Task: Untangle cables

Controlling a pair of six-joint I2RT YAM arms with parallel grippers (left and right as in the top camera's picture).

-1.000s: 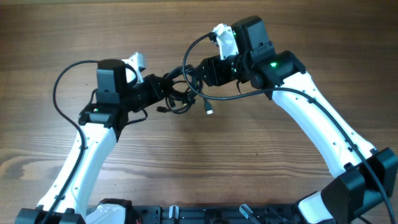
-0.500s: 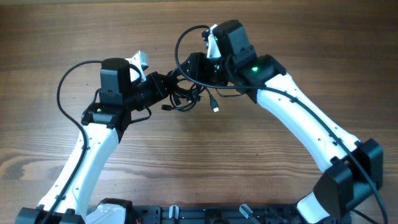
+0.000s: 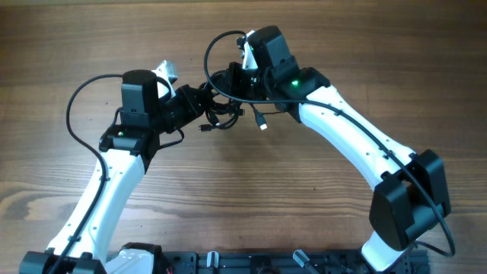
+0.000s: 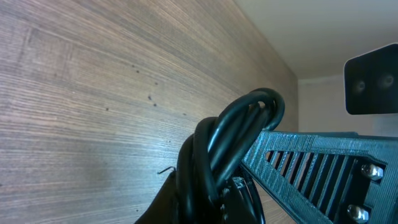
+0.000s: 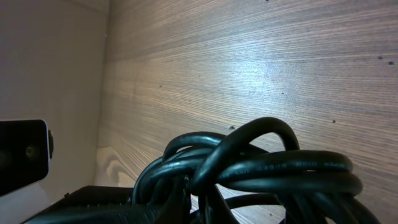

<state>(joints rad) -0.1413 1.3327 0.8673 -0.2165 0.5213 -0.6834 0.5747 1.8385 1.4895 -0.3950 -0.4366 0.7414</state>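
Note:
The cables (image 3: 223,114) are a small black tangle held well above the table between my two grippers. A light plug end (image 3: 261,122) hangs to its right and a dark plug end (image 3: 203,128) to its lower left. My left gripper (image 3: 201,103) is shut on the tangle's left side. In the left wrist view the looped cables (image 4: 239,127) rise out of my left gripper (image 4: 214,200). My right gripper (image 3: 227,85) is shut on the tangle's upper right. In the right wrist view thick loops of the cables (image 5: 267,163) fill the space over my right gripper (image 5: 194,205).
The wooden table (image 3: 304,198) lies under both arms. A thicker arm cable (image 3: 72,114) arcs out left of the left arm, and another arm cable (image 3: 217,47) loops above the right wrist. The black base rail (image 3: 243,262) runs along the near edge.
My right arm has swung left to the tangle, and its jaws have closed on the cables. The left gripper has kept its hold and hardly moved.

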